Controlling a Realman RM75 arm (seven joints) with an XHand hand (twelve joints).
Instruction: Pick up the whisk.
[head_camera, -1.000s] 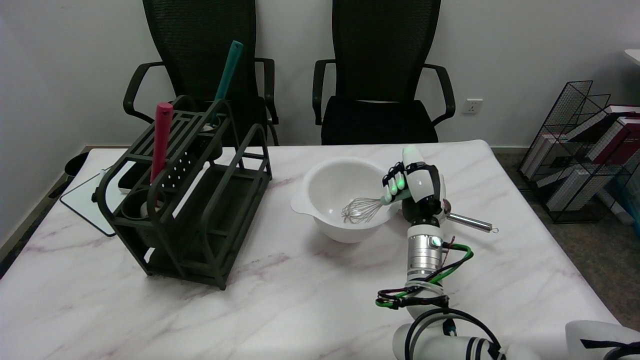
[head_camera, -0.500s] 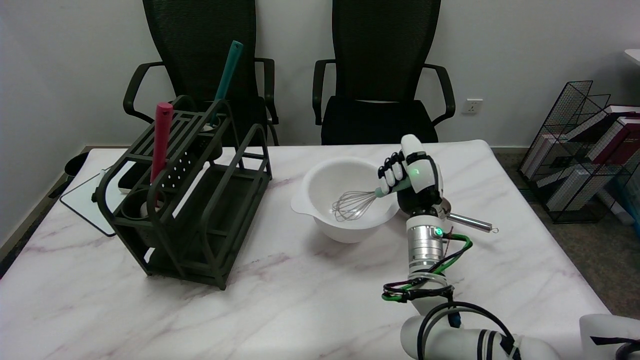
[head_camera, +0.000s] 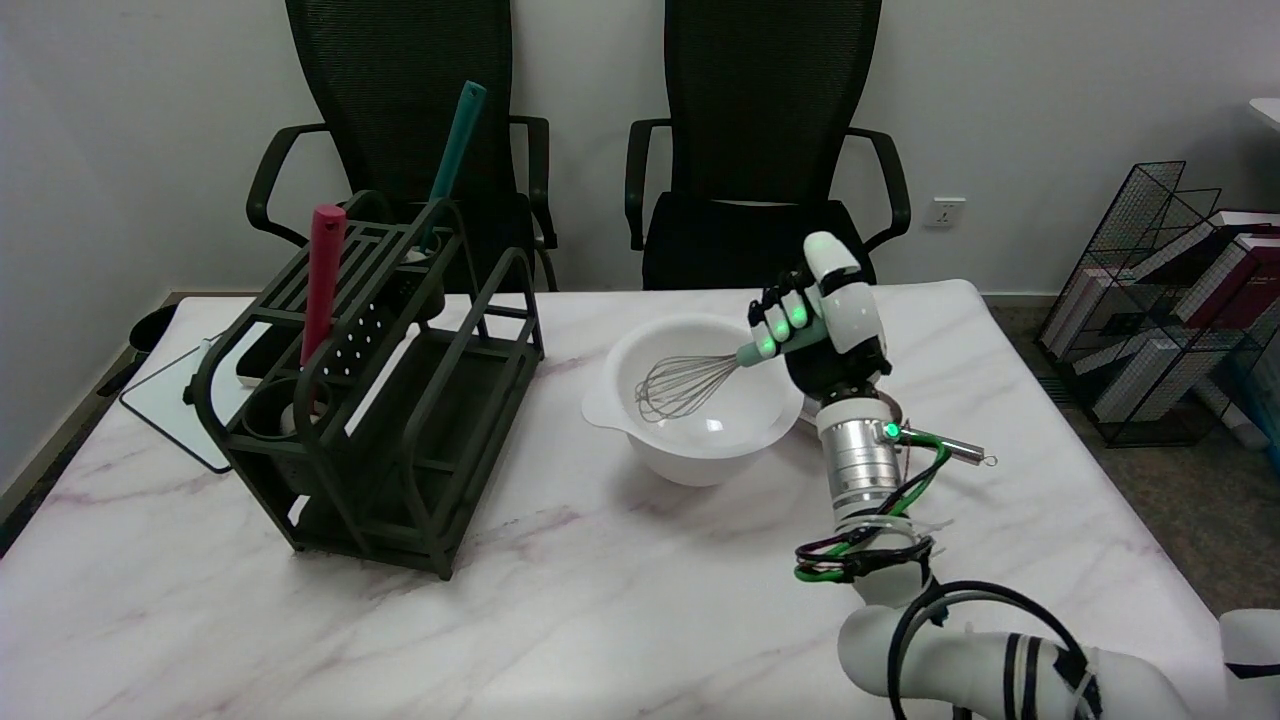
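One robot hand (head_camera: 822, 322) is at work for you, the right one, and its fingers are wrapped around the teal handle of the whisk (head_camera: 700, 375). You hold the whisk tilted, handle up at the right, wire head pointing down and left over the white bowl (head_camera: 700, 440). The wires sit about level with the bowl's rim; whether they touch the inside wall you cannot tell from this angle. Your wrist and forearm rise from the lower right of the head view, just beside the bowl's right edge.

Behind your wrist a metal utensil handle (head_camera: 955, 450) lies on the desk (head_camera: 600, 600), its far end with a small ring pointing right. To the left of the bowl, well apart from it, stands a dark green rack (head_camera: 400, 400). A red-handled tool (head_camera: 322, 280) stands upright in the rack's near cup, and a teal-handled tool (head_camera: 452, 160) leans in the cup at its far end. Two black office chairs (head_camera: 765, 150) stand beyond the desk.
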